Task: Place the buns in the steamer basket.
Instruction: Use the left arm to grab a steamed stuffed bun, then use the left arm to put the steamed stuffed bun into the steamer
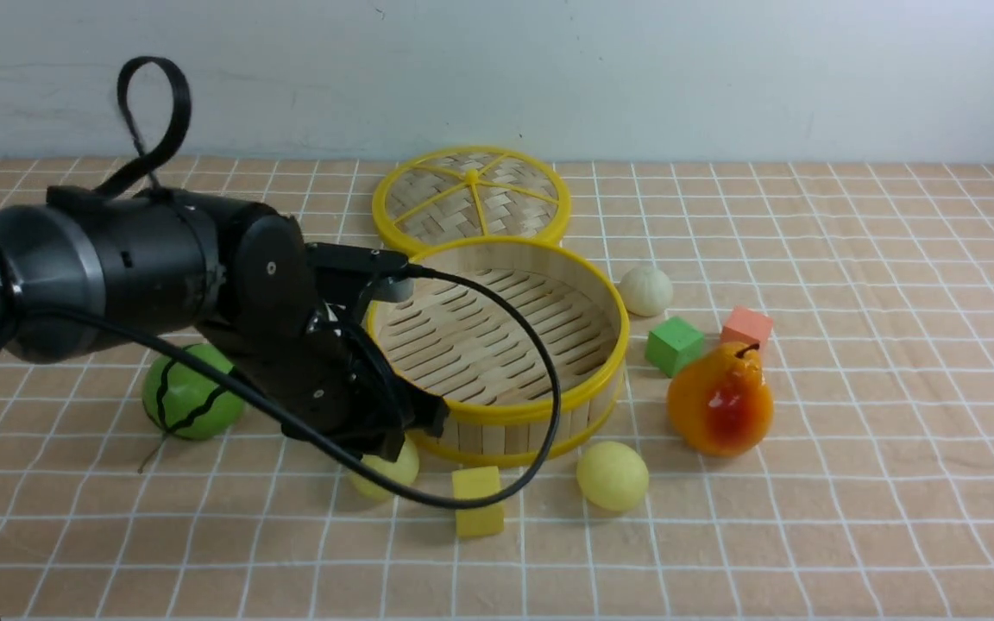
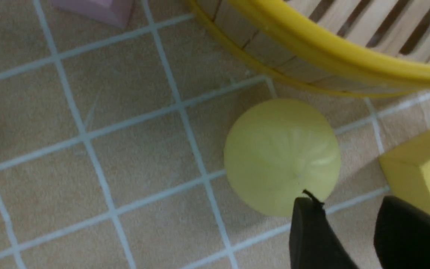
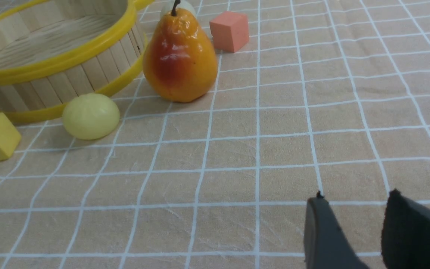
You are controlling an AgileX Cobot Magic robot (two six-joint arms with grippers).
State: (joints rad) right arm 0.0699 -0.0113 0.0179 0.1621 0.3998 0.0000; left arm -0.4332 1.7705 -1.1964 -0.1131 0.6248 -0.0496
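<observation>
Left wrist view: left end effector (image 2: 347,201) apart, empty, beside a yellow bun (image 2: 282,157); right end effector (image 3: 357,196) apart too.

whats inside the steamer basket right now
Only bare slatted floor shows inside the steamer basket. The left arm covers its left edge, and the near wall hides a strip of floor.

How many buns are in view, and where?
3 buns, all outside the basket. One by the left gripper at the basket's front; one right of the yellow cube; the off-white one behind the basket's right side. The arm may hide more.
</observation>
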